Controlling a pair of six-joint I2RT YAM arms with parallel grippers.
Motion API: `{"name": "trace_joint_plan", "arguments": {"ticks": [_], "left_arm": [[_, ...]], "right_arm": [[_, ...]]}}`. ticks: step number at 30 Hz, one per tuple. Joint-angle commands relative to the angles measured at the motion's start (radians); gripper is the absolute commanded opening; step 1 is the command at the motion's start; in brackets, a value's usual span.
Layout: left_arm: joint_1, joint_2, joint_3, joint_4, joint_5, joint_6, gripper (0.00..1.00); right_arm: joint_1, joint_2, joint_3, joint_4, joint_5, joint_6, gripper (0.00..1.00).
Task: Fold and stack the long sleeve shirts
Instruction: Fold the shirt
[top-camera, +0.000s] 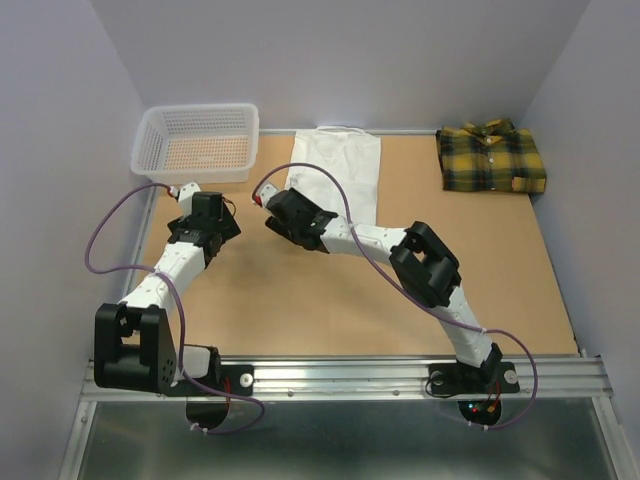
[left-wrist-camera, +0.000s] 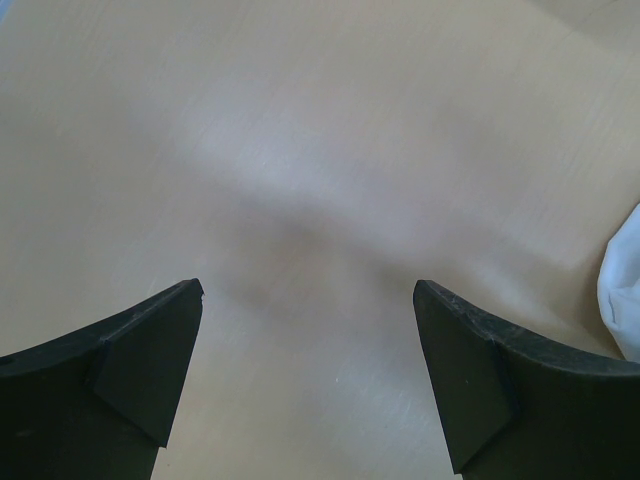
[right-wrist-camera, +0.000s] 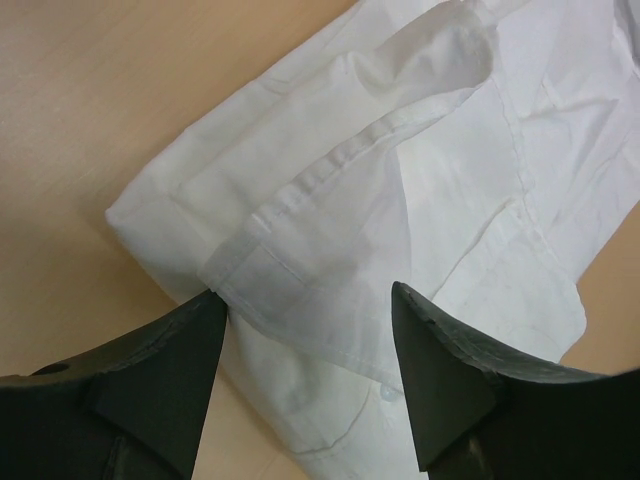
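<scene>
The plain white shirt (top-camera: 335, 168) lies lengthwise at the back middle of the table, partly folded into a long strip. The plaid shirt (top-camera: 491, 158) lies folded at the back right. My right gripper (top-camera: 283, 212) is open, just above the near left corner of the white shirt (right-wrist-camera: 400, 180). Its fingers (right-wrist-camera: 440, 370) stand either side of a folded sleeve cuff, with cloth between them. My left gripper (top-camera: 200, 212) is open and empty over bare table, left of the white shirt. An edge of that shirt (left-wrist-camera: 622, 290) shows at the right of the left wrist view.
A white plastic mesh basket (top-camera: 196, 142) stands at the back left corner, just behind my left gripper. Purple walls close the table on three sides. The bare wooden tabletop (top-camera: 300, 300) spreads across the middle and front.
</scene>
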Motion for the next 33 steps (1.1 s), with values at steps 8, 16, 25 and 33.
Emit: {"name": "trace_joint_plan", "arguments": {"ticks": [8,16,25,33], "left_arm": [[0.012,-0.011,0.035,0.012,0.017,-0.003,0.99],[0.015,-0.009,0.035,0.018,0.029,-0.002,0.99],[0.018,0.0,0.035,0.023,0.043,0.005,0.99],[0.019,0.005,0.035,0.026,0.052,0.009,0.99]], "right_arm": [[-0.007,-0.053,0.06,0.049,-0.07,0.006,0.73],[-0.078,-0.066,0.037,0.049,-0.056,0.032,0.72],[-0.112,-0.089,0.058,0.048,-0.107,0.04,0.72],[-0.184,-0.122,0.073,0.048,-0.161,0.071,0.73]]}}
